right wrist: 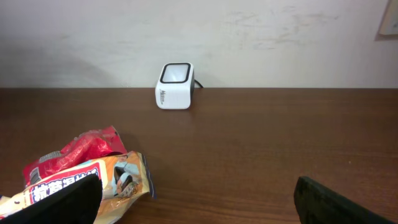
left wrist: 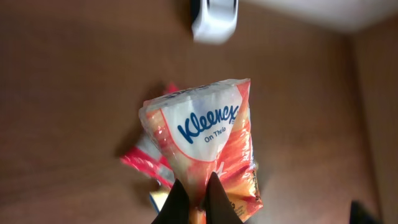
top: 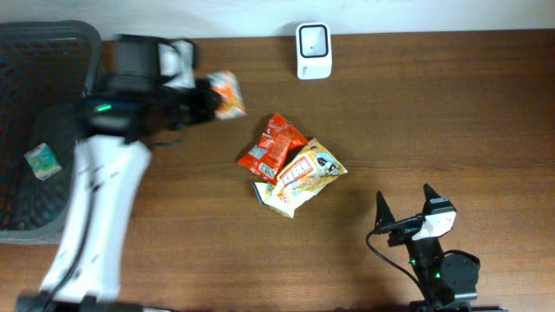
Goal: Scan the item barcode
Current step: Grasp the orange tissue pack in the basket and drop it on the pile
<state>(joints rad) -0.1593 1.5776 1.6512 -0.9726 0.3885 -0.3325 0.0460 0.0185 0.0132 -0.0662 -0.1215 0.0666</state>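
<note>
Pinched shut on the orange-and-white plastic Kleenex tissue pack [left wrist: 205, 134], aloft left of the white boxy barcode scanner [top: 312, 50], the left gripper [left wrist: 198, 190] should now open and let it go; the right gripper [right wrist: 199, 205] idles open.

The desk [top: 451, 113] is dark brown with a fine wood grain. The scanner [top: 312, 50] at its far edge is white with a black window. The tissue pack [left wrist: 205, 137] is white with blue lettering and orange-red borders. The red packet [top: 274, 146] carries white print. The yellow packet [top: 305, 178] has an orange label. The basket [top: 35, 52] is black. The left hand [left wrist: 198, 180] is black.
</note>
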